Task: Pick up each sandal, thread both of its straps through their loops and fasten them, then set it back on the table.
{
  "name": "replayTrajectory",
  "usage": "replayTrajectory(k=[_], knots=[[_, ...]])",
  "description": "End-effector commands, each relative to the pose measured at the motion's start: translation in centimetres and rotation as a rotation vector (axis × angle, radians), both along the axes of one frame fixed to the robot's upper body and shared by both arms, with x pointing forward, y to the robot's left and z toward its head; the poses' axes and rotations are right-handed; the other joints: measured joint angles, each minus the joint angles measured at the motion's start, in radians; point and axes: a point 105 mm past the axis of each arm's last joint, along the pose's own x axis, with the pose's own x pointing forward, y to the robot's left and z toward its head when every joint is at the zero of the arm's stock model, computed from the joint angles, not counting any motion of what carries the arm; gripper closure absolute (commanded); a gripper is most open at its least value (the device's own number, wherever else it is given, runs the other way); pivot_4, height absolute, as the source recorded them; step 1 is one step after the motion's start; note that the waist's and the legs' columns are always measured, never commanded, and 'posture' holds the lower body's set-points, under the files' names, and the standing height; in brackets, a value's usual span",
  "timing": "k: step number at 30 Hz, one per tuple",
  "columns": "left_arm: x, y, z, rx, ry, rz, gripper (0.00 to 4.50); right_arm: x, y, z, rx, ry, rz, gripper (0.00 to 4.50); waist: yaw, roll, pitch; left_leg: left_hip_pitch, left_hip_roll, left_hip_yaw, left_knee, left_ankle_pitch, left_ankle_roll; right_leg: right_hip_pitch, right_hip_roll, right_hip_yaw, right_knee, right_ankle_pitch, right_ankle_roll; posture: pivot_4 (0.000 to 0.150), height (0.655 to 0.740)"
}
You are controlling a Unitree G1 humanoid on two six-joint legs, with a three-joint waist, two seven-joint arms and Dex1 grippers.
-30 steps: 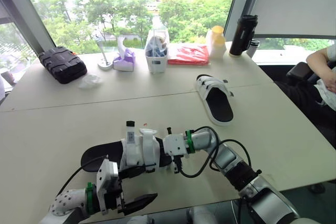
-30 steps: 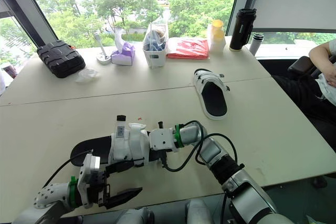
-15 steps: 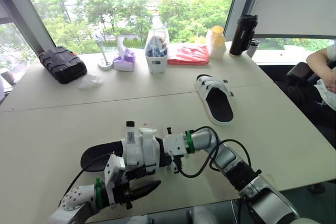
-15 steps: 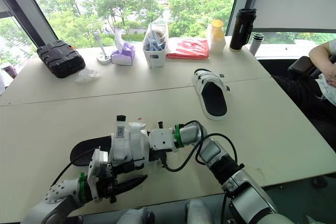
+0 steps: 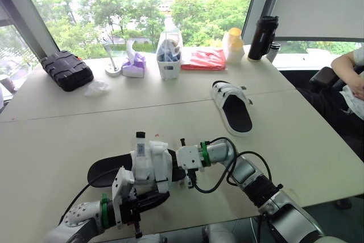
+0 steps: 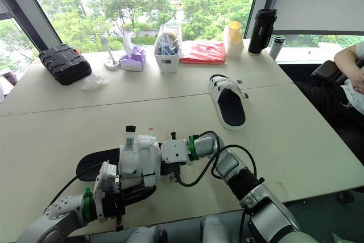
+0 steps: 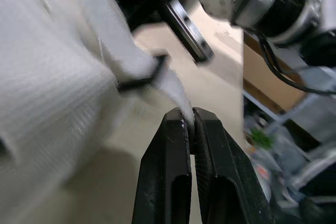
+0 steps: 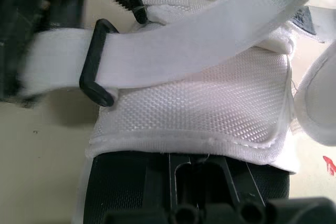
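Observation:
A black-soled sandal with white straps lies near the table's front edge. My right gripper is shut on the sandal's right side, and the right wrist view shows it clamped on the black sole. There a white strap runs through a black loop. My left gripper is shut on that strap's free end, just past the loop; it sits at the sandal's near side. A second sandal lies upright on the table, farther back on the right.
Along the window edge stand a black case, a purple tissue box, a white bin, a red packet, a yellow-capped bottle and a black flask. A person's arm shows at the far right.
My left gripper has stayed by the sandal and closed from wide open onto the strap's end. The right gripper and sandal have held still.

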Motion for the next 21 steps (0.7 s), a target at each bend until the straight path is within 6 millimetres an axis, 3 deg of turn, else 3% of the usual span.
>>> replayTrajectory(k=[1, 4, 8, 15, 21], knots=[[-2.9, -0.3, -0.7, 0.011, 0.142, -0.122, 4.49, -0.5, -0.7, -2.6, -0.099, 0.06, -0.007, 4.5, 0.002, 0.0, 0.0, 0.0, 0.0, 0.0, 0.0, 0.0, 0.0, -0.001, 0.0, 0.0, 0.0, 0.0, 0.0, 0.15, 0.74], [-4.5, 0.2, -1.1, 0.053, 0.197, -0.193, 4.49, -0.5, -0.7, -2.6, -0.099, 0.06, -0.005, 4.5, 0.003, 0.0, 0.0, 0.0, 0.0, 0.0, 0.0, 0.0, 0.0, 0.0, 0.0, 0.0, 0.0, 0.0, 0.0, 0.15, 0.74], [-4.8, 0.3, -0.7, 0.06, 0.181, -0.211, 4.49, -0.5, -0.6, -2.6, -0.1, 0.061, -0.002, 4.5, 0.001, 0.0, 0.0, 0.0, 0.0, 0.0, -0.001, 0.0, 0.0, -0.001, 0.0, 0.0, 0.0, -0.001, -0.001, 0.15, 0.74], [-4.3, 0.8, 1.9, 0.066, 0.098, -0.234, 4.49, -0.4, -0.7, -2.6, -0.101, 0.057, -0.001, 4.5, 0.003, -0.001, 0.0, 0.0, 0.001, 0.0, -0.006, 0.0, 0.0, -0.003, 0.0, 0.0, 0.0, 0.0, -0.004, 0.15, 0.74], [-2.1, 2.5, 6.2, 0.037, -0.017, -0.188, 4.49, -0.3, -0.7, -2.6, -0.103, 0.052, 0.0, 4.5, 0.002, -0.002, 0.001, 0.0, 0.001, 0.001, -0.007, 0.0, 0.0, -0.004, 0.0, 0.0, 0.0, 0.0, -0.004, 0.15, 0.74]])
